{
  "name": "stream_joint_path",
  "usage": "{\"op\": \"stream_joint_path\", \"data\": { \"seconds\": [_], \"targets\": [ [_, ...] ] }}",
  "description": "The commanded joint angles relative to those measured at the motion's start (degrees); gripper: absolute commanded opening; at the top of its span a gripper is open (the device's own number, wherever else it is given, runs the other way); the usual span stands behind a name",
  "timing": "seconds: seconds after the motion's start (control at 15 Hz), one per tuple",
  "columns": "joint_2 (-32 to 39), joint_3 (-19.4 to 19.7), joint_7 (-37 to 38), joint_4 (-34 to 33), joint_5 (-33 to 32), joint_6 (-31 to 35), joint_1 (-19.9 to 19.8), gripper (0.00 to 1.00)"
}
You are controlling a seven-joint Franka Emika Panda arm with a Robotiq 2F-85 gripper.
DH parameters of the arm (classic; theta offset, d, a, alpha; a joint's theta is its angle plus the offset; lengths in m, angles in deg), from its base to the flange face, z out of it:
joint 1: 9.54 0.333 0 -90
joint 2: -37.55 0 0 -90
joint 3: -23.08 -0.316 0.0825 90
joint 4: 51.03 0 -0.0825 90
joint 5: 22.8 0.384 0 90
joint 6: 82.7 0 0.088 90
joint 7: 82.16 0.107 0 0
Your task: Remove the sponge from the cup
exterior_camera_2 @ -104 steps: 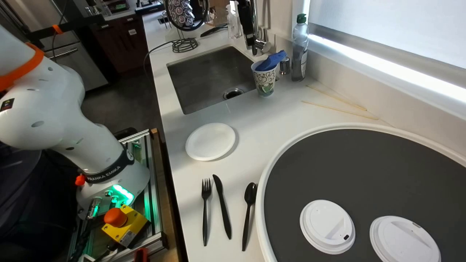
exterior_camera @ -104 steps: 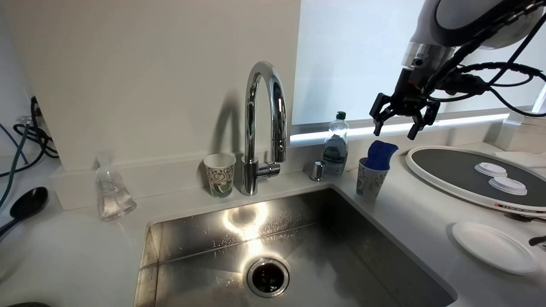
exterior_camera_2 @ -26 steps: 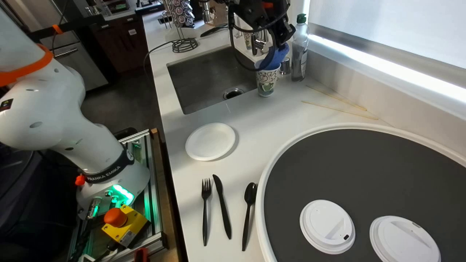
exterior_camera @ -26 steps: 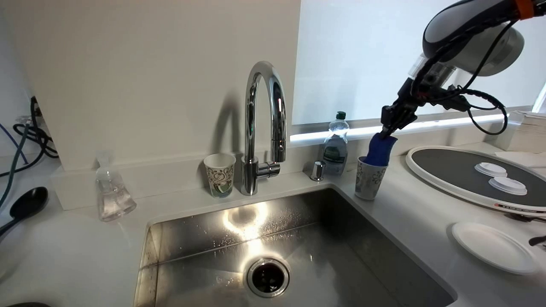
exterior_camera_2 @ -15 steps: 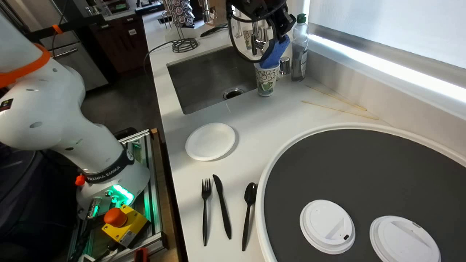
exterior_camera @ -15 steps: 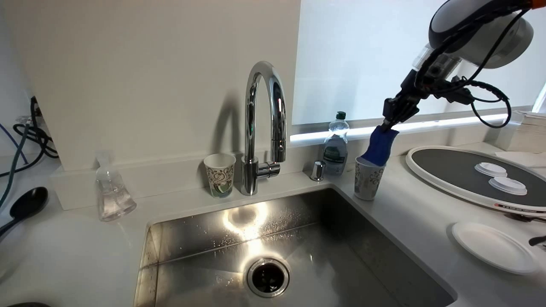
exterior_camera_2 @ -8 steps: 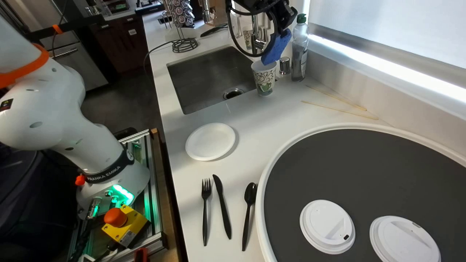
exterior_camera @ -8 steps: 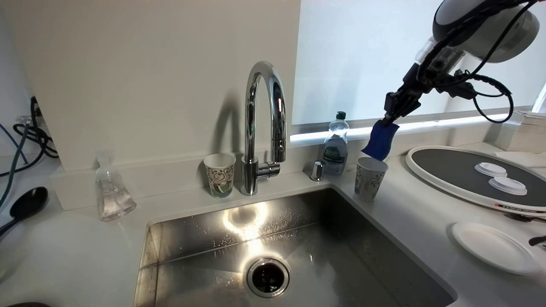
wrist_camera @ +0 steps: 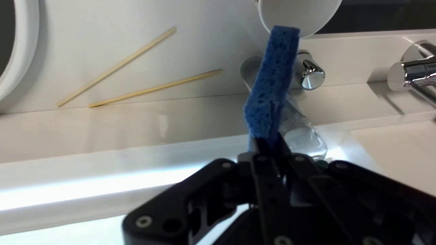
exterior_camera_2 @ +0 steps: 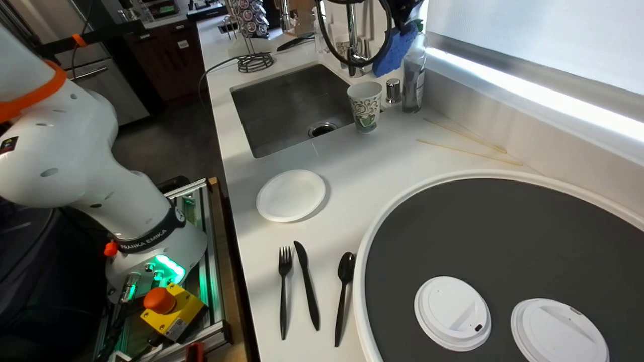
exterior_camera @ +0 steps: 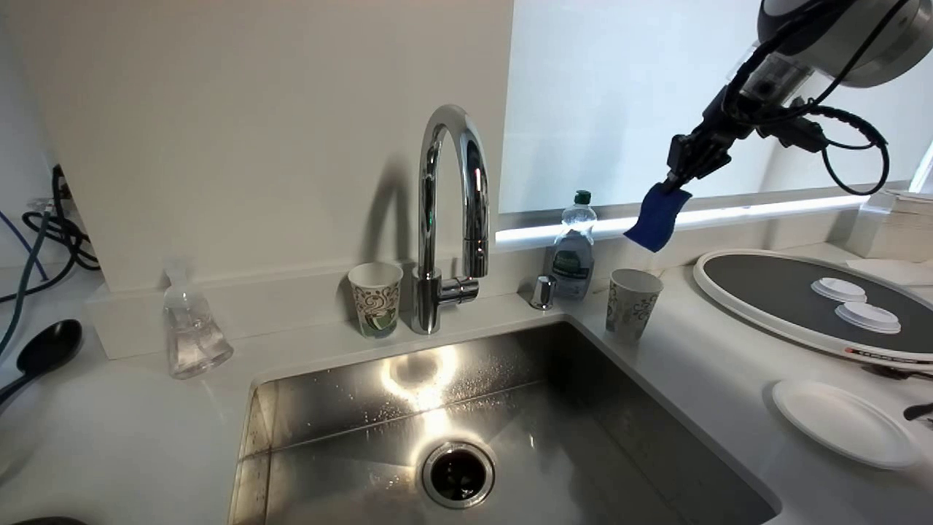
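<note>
Above the counter [exterior_camera: 700,357], the gripper [exterior_camera: 670,182] pinches one end of the sponge [exterior_camera: 657,220], its black fingers [wrist_camera: 261,148] pressed in from either side. The sponge is a thin blue rectangular block with wavy edges; the wrist view resolves its pitted, porous surface. It hangs tilted above the cup [exterior_camera: 632,306], apart from it. The cup, a tapered white tumbler, stands upright beside the sink [exterior_camera: 328,399], its wall printed with curling scrolls and a green motif. A second cup [exterior_camera: 376,299] of similar pattern stands next to the faucet [exterior_camera: 477,193], whose mirror-bright metal forms a tall arch; the sink is of duller metal, finely speckled along its back wall. Two slender, pale wooden sticks [wrist_camera: 117,67] lie on the counter at an angle to each other. A round board [exterior_camera_2: 503,226], dark grey with a raised white rim, bears two moulded white lids [exterior_camera_2: 453,311]. Lettering: the black collar [exterior_camera_2: 146,243] near the base of the arm [exterior_camera_2: 45,156] reads FRANKA EMIKA. The label [exterior_camera: 571,268] on the clear, green-capped bottle [exterior_camera: 574,248] is too small to read, as is the print [exterior_camera: 891,356] on the board's rim.
</note>
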Motion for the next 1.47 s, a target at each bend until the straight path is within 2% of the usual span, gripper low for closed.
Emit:
{"op": "stream_joint_path", "data": {
  "seconds": [0.0, 0.6, 1.13, 1.4],
  "targets": [
    [-1.43, 1.67, -0.48, 1.05, -0.17, -1.55, -1.27, 0.02],
    [-2.32, 5.43, 2.54, 5.53, -4.92, -2.33, -5.89, 0.02],
    [-2.22, 5.1, 3.63, 9.98, -7.99, -7.28, -6.19, 0.02],
    [-1.97, 4.73, 2.91, 11.66, -7.21, -11.06, -5.62, 0.02]
  ]
}}
